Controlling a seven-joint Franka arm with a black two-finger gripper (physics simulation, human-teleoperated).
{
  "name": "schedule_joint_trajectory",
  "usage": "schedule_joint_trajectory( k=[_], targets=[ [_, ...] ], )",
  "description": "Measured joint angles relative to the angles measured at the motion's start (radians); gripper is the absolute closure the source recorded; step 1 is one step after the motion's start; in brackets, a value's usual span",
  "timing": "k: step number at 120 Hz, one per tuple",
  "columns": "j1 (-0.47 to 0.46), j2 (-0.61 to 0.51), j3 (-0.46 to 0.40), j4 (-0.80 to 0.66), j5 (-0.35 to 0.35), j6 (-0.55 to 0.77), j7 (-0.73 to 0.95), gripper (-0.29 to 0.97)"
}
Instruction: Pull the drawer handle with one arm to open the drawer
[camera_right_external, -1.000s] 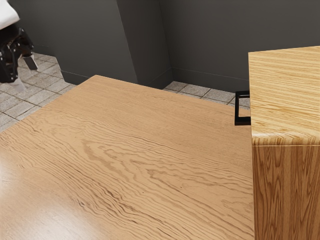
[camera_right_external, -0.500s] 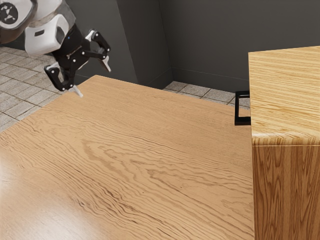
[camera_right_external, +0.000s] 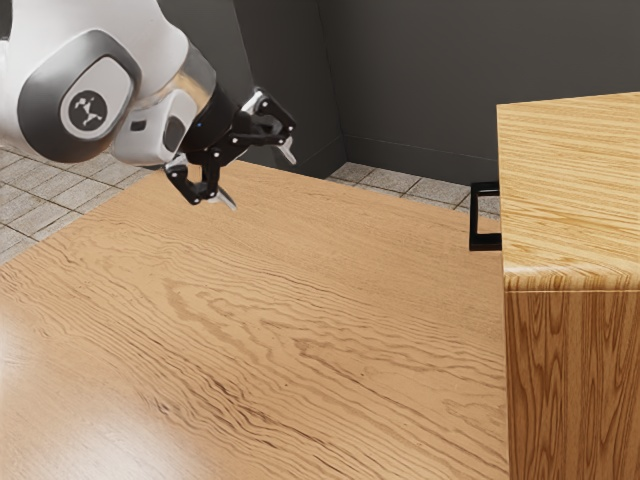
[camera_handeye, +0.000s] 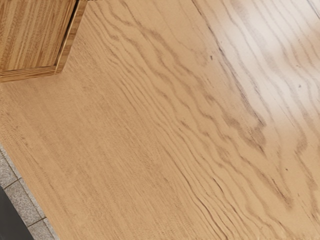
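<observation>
While its jaws stand spread and empty, the gripper (camera_right_external: 254, 173) hovers over the wooden table (camera_right_external: 300, 330), well apart from the drawer handle (camera_right_external: 483, 216).

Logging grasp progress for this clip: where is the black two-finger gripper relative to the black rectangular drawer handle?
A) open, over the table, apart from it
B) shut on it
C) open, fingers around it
A: the black two-finger gripper hangs open over the wooden table, with bare tabletop between it and the black rectangular drawer handle.
</observation>
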Motion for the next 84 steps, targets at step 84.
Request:
schedule_joint_trajectory(
  k=[84],
  targets=[
    [-0.084, -0.010, -0.065, -0.100, -0.087, 0.254, 0.255, 0.00]
  ],
)
